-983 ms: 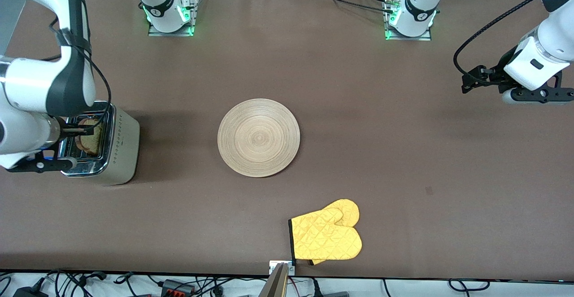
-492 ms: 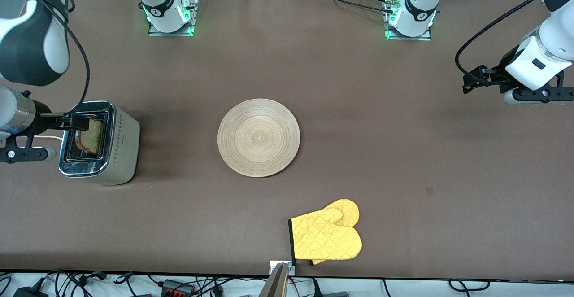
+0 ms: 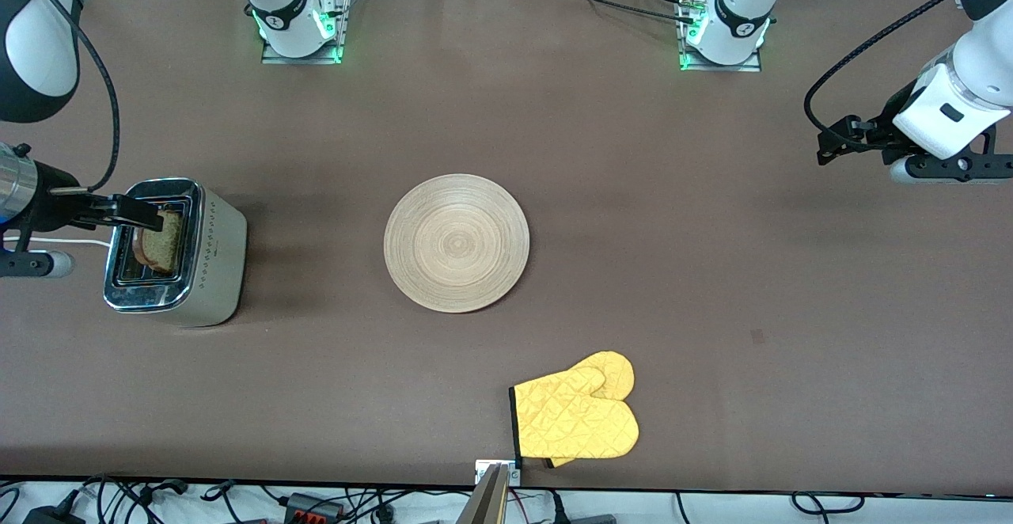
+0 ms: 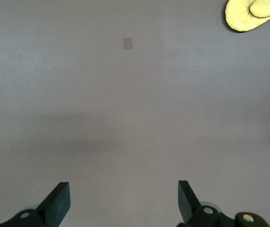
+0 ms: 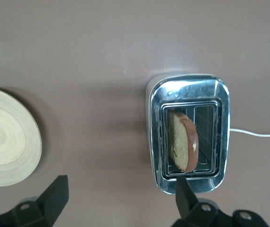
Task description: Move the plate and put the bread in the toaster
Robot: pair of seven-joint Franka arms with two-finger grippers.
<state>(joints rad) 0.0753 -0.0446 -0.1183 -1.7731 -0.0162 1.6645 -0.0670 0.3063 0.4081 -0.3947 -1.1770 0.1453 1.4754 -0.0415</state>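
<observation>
The toaster (image 3: 220,253) stands at the right arm's end of the table. The bread (image 3: 162,243) stands tilted in one slot and sticks out of the top; it also shows in the right wrist view (image 5: 182,142) inside the toaster's chrome top (image 5: 188,90). My right gripper (image 3: 149,221) is open and empty, up over the toaster's edge (image 5: 120,189). The plate (image 3: 457,243) lies empty mid-table, and its rim shows in the right wrist view (image 5: 4,137). My left gripper (image 3: 825,146) is open and empty over bare table at the left arm's end (image 4: 123,189).
A yellow oven mitt (image 3: 578,417) lies near the table's front edge, nearer to the camera than the plate; it shows in the left wrist view (image 4: 253,14). The toaster's white cord (image 3: 87,243) runs off toward the table's end.
My right gripper has let go of the bread, drawn back from the toaster slot and risen. The bread stays in the slot. The left arm has hardly moved.
</observation>
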